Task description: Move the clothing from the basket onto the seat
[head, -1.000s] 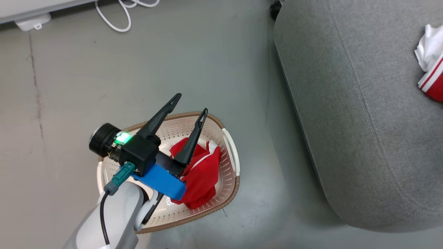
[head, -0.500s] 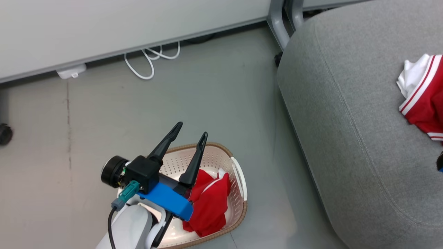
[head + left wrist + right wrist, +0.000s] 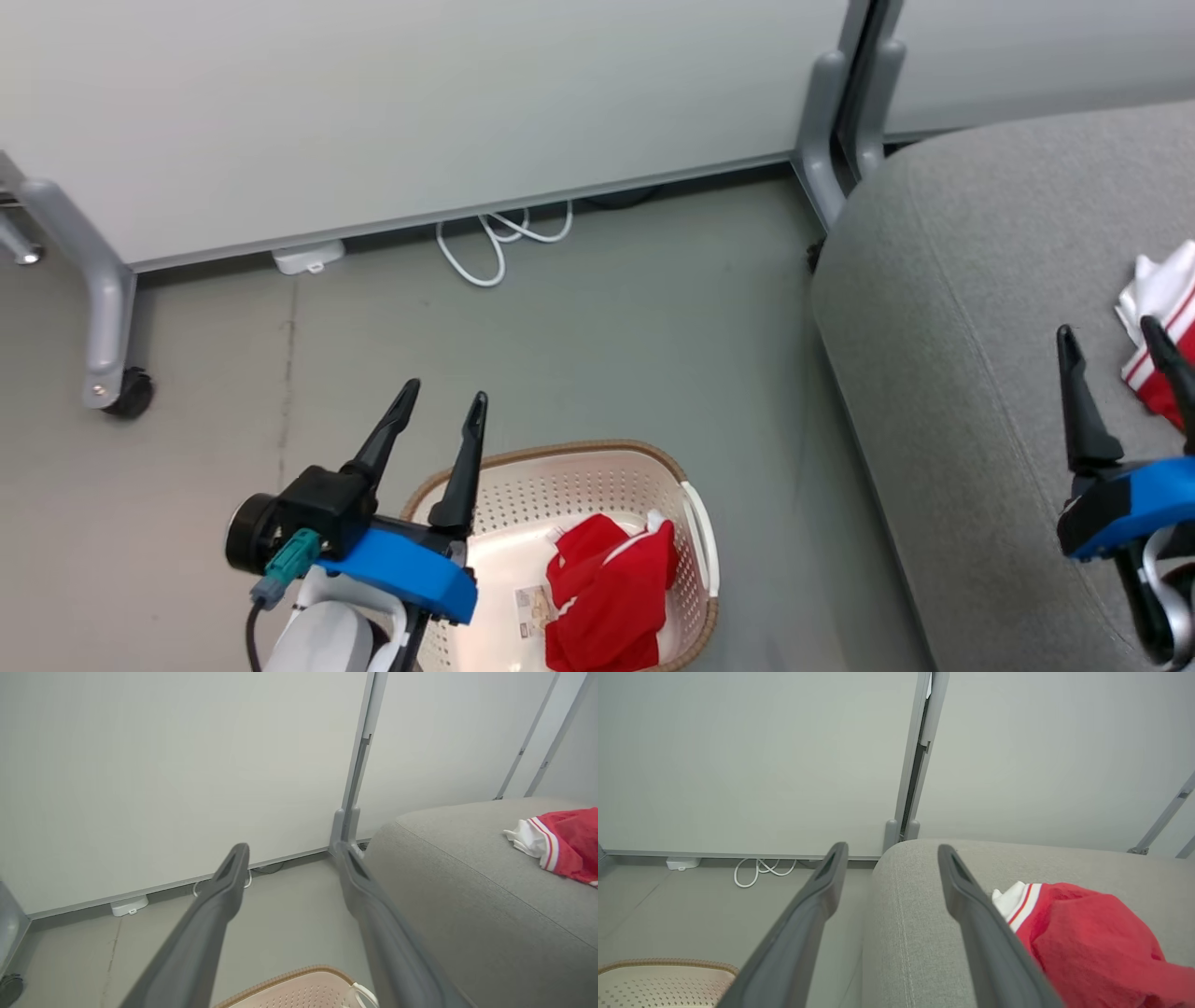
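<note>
The cream basket with its brown rim stands on the floor at the bottom centre, and a red garment lies crumpled inside it. My left gripper hangs open and empty above the basket's left edge, fingers pointing away. The grey seat takes up the right side. A red and white garment lies on it; the same garment shows in the right wrist view. My right gripper is open above the seat, just left of that garment, holding nothing.
A pale partition wall runs along the back, with grey metal legs and a castor at the left. A white cable and a small white box lie at the wall's foot. Grey floor stretches between basket and wall.
The head view has tilted up, so the wall and partition legs show now. My right gripper has come into view over the seat. My left gripper now stands at the basket's left edge.
</note>
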